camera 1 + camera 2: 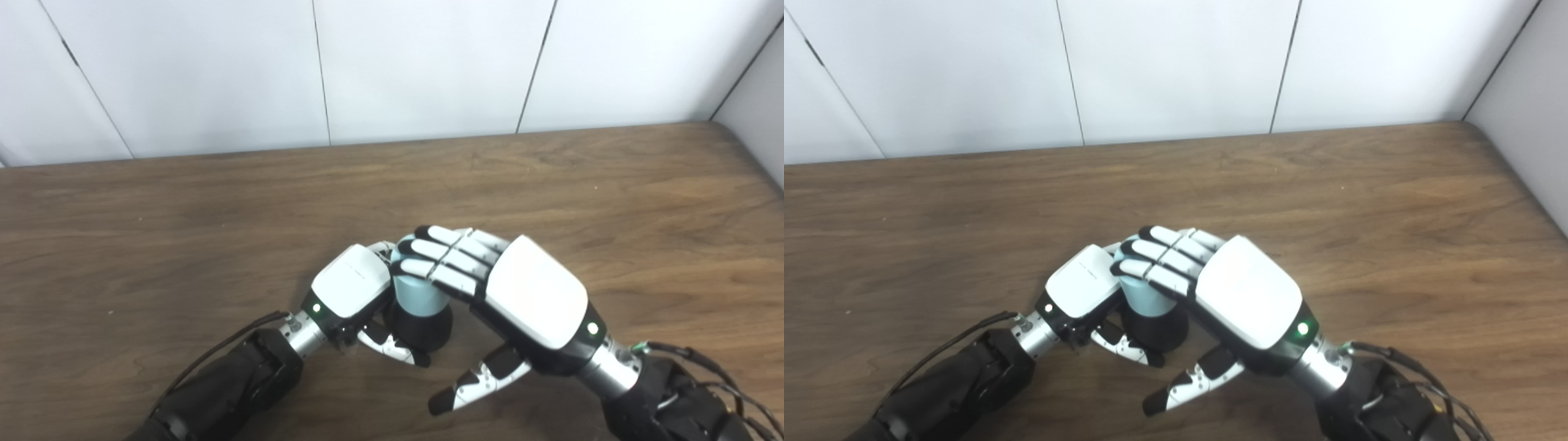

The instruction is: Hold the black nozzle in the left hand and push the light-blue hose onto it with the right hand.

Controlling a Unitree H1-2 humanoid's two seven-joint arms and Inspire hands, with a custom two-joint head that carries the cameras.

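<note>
Right hand (534, 293) arches over the middle of the wooden table (612, 202), fingers (441, 257) draped flat over the top of the light-blue hose (415, 293) with the thumb hanging free below, so whether it truly grips is unclear. Left hand (353, 283) is wrapped on the black nozzle (422, 327), thumb hooked under its base. Hose stands upright, lower end seated in the nozzle, between both hands.

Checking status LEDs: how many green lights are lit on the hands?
2. One sits at the wrist end of the left hand, one at the wrist end of the right hand. Any on the palm sides would be hidden.
</note>
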